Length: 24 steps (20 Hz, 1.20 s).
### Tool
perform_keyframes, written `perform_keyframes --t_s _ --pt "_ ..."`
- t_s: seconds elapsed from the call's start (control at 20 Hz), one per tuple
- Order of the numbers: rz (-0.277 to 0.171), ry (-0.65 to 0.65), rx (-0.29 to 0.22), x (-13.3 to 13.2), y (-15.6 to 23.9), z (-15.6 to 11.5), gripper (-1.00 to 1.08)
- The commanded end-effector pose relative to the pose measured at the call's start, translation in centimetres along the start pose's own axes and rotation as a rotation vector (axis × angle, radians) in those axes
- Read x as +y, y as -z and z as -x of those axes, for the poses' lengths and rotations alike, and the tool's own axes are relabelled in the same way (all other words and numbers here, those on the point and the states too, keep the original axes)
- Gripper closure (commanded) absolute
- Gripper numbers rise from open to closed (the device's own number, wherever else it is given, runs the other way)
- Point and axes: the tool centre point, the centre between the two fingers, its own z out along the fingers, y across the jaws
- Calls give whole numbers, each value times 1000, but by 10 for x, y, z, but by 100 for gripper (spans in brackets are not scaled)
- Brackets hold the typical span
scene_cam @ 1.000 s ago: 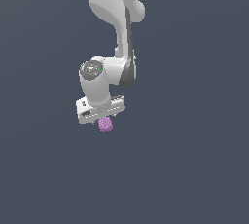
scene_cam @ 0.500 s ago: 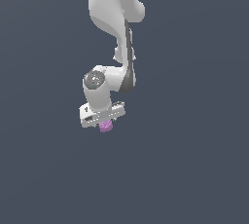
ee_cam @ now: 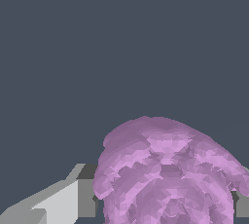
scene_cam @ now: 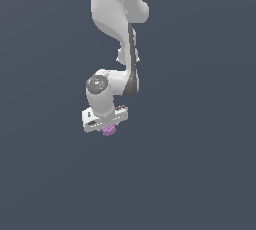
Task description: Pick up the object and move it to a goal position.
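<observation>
The jaws are closed on the chunk point(ee_cam: 165, 174): in the wrist view one grey finger point(ee_cam: 73, 198) sits against its flank and a sliver of the other shows at the far side, so the gap is only as wide as the lump itself. In the exterior view the gripper point(scene_cam: 106, 124) hangs below the arm point(scene_cam: 115, 24), with the purple-pink chunk point(scene_cam: 109, 130) poking out beneath the white bar, held between the fingers. Nothing but flat dark grey surrounds it; no goal marker shows in either view.

The step in hand looks like the grasp: the gripper has just come down around the chunk, which is not yet being moved toward the goal. The next move calls for keeping the squeeze steady while travelling, since the bumpy surface could slip or twist.

Against the frames half a second and a second ago, the wrist has come slightly down, the chunk staying where it was.
</observation>
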Motion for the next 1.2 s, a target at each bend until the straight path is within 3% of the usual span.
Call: perform_keyframes --t_s 0.0,0.6,1.15 --pt "0 0 0 0 -1 0 108" --pt "0 0 0 -8 14 1 108" --pt "1 1 0 -46 84 7 108"
